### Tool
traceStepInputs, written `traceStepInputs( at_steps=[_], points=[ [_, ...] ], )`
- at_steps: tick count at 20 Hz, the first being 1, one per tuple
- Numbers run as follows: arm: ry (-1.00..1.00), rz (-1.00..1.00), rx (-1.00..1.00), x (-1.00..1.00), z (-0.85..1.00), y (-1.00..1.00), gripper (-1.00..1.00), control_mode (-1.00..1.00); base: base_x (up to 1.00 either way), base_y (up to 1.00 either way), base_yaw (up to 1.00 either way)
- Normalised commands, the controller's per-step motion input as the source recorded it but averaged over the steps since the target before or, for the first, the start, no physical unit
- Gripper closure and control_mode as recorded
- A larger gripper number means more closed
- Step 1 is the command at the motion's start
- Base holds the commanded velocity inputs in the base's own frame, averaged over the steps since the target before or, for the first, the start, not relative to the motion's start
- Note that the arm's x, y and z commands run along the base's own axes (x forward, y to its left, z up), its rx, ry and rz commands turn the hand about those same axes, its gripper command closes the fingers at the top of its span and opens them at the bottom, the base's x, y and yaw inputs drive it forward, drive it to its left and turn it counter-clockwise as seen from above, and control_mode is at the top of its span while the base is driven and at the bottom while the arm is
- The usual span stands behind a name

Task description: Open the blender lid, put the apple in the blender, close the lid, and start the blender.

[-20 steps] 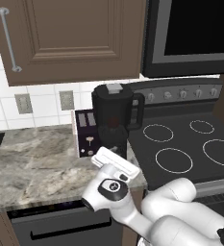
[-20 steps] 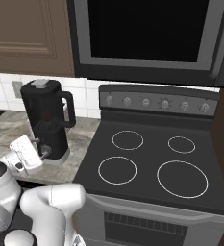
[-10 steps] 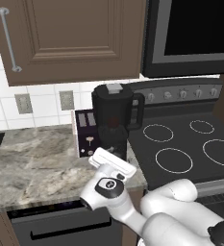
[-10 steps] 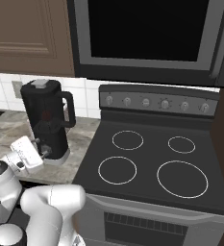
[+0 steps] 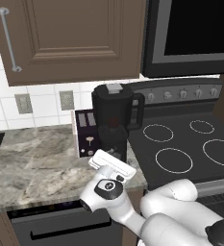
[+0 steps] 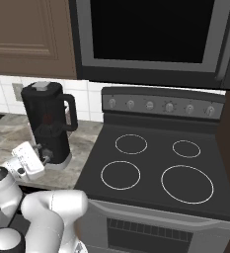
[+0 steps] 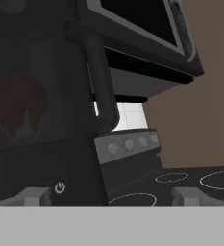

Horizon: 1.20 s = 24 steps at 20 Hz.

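Pictured low at the front of the blender (image 5: 114, 126), close to its base: gripper (image 7: 113, 196), jaws spread wide and holding nothing. Stood on the marble counter (image 5: 31, 166) just left of the stove (image 6: 161, 168), beside a dark printed box. Sat closed on the jar, lid (image 5: 114, 88) with its grey cap. Glimpsed as a red blur through the dark jar, apple (image 7: 18, 106), seemingly already inside. Marked on the base nearest the fingers, power button (image 7: 59, 187). Judged the last step: starting the machine. Risked from here: wide-set fingers straddling the button and missing it, or a hard push shoving the blender back against the box. Also possible: snagging the side handle (image 7: 101, 81).
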Motion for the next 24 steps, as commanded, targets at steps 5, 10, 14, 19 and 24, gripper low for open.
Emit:
traceStepInputs(
  at_steps=[5, 10, 14, 19, 24],
  points=[
    [-0.01, 0.0, 0.0, 0.0, 0.0, -0.07, -1.0, -1.0, 0.0, 0.0, 0.0],
    [-0.02, 0.0, 0.0, 0.0, 0.0, -0.16, -1.0, -1.0, 0.0, 0.0, 0.0],
    [0.0, 0.0, 0.0, 0.0, 0.0, -0.1, -1.0, -1.0, 0.0, 0.0, 0.0],
    [0.0, 0.0, 0.0, 0.06, 0.0, -0.03, -1.0, -1.0, 0.0, 0.0, 0.0],
    [0.0, 0.0, 0.0, 0.13, -0.04, 0.0, -1.0, -1.0, 0.0, 0.0, 0.0]
  ],
)
